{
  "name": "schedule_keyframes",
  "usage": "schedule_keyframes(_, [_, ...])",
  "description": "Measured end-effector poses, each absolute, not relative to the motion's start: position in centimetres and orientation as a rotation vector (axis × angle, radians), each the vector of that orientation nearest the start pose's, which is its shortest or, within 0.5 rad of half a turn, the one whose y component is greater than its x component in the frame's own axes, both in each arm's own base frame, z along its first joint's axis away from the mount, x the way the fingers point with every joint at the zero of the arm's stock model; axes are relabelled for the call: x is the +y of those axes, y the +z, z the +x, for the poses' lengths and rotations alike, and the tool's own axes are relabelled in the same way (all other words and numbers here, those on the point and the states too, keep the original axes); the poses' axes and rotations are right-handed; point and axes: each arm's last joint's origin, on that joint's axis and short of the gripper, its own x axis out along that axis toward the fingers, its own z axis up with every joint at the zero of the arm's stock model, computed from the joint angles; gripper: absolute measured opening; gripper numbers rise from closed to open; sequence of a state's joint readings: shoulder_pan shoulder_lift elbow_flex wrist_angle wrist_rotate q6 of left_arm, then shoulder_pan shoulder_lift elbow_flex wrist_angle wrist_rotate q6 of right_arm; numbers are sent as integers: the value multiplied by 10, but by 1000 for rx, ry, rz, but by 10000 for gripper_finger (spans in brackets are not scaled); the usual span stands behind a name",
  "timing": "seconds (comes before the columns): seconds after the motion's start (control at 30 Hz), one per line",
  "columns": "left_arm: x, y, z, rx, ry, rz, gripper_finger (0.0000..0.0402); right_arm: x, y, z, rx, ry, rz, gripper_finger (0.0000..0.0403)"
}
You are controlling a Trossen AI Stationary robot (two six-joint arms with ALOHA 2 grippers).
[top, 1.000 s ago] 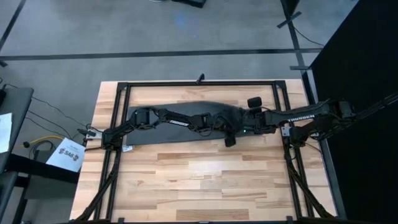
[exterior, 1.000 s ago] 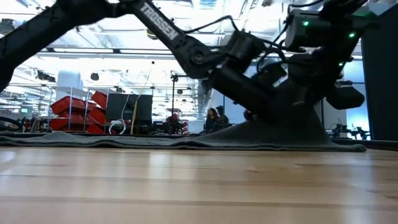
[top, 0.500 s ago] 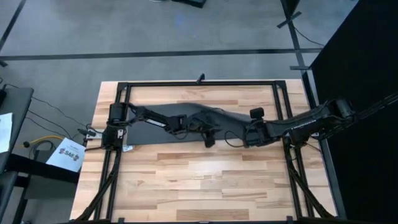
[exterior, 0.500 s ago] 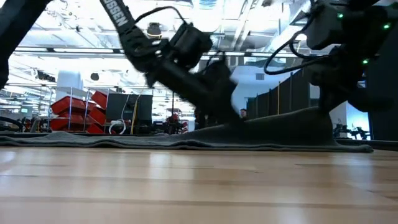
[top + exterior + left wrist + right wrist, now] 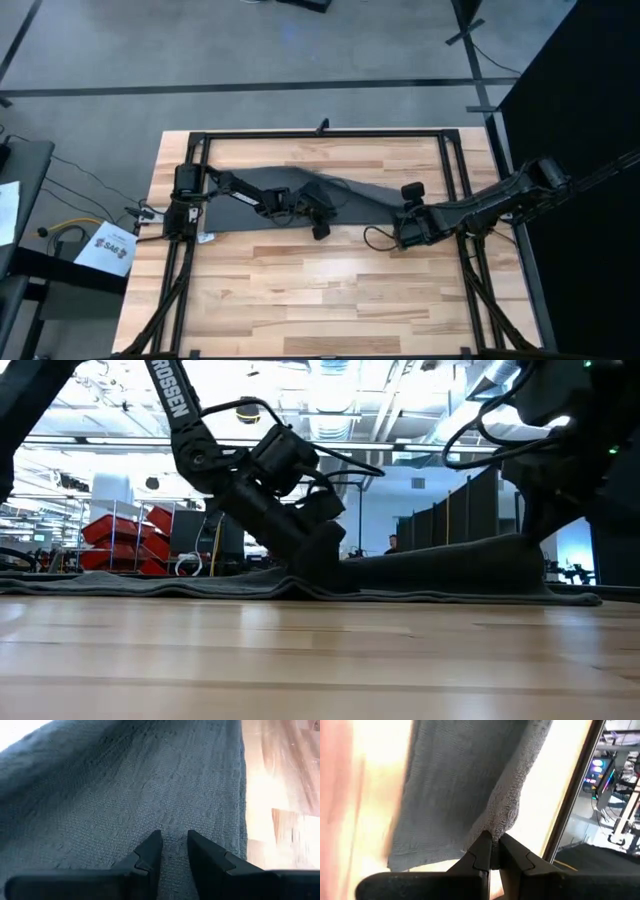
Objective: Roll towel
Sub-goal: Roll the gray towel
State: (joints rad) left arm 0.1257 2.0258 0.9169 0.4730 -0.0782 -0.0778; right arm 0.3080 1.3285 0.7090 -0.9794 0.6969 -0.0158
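Observation:
The dark grey towel (image 5: pixel 250 195) lies across the far half of the wooden table (image 5: pixel 320 290), its left part flat on the wood. My left gripper (image 5: pixel 320 228) is down at the towel's near edge about mid-table, slightly open on the cloth (image 5: pixel 125 780). My right gripper (image 5: pixel 400 233) is at the towel's right end, shut on a raised bunch of cloth (image 5: pixel 455 780). In the low view the towel (image 5: pixel 440 565) rises from my left gripper (image 5: pixel 318 565) to my right gripper (image 5: pixel 530 535). My left gripper has its two fingers a little apart on the towel, close to an edge (image 5: pixel 242 795) that runs alongside them. It comes slanting down from the table's left. The cloth there lies at table height (image 5: pixel 300 585). My right gripper pinches a bunched fold of the towel (image 5: pixel 502 817) between its two fingertips, at the towel's right end. The fold is lifted clear of the table, and the cloth slopes from it down toward my left gripper (image 5: pixel 420 555), fairly taut.
A black metal frame (image 5: pixel 320 133) runs around the table's far part and down both sides (image 5: pixel 465 260). The near half of the table is bare wood. A white paper sign (image 5: pixel 105 250) lies off the table's left side.
My left gripper has gone toward the table's left edge along the towel's near edge, staying low. My right gripper has gone toward the right and near edges with the cloth. The raised part of the towel has been drawn out longer between them; the left part stayed flat.

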Motion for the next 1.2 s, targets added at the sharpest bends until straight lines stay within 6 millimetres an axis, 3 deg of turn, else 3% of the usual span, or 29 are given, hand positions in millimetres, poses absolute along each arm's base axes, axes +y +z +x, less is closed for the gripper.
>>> schedule_keyframes(0.37, [40,85,367,636,176,-124,82,52,174,184,1439,-71,-741,8])
schedule_keyframes(0.8, [39,83,367,641,153,-130,82,49,161,188,1581,235,-580,8])
schedule_keyframes(1.03, [39,83,367,643,153,-130,82,49,145,196,1685,269,-565,8])
schedule_keyframes(1.2, [39,83,367,648,154,-131,82,53,150,199,1674,276,-571,8])
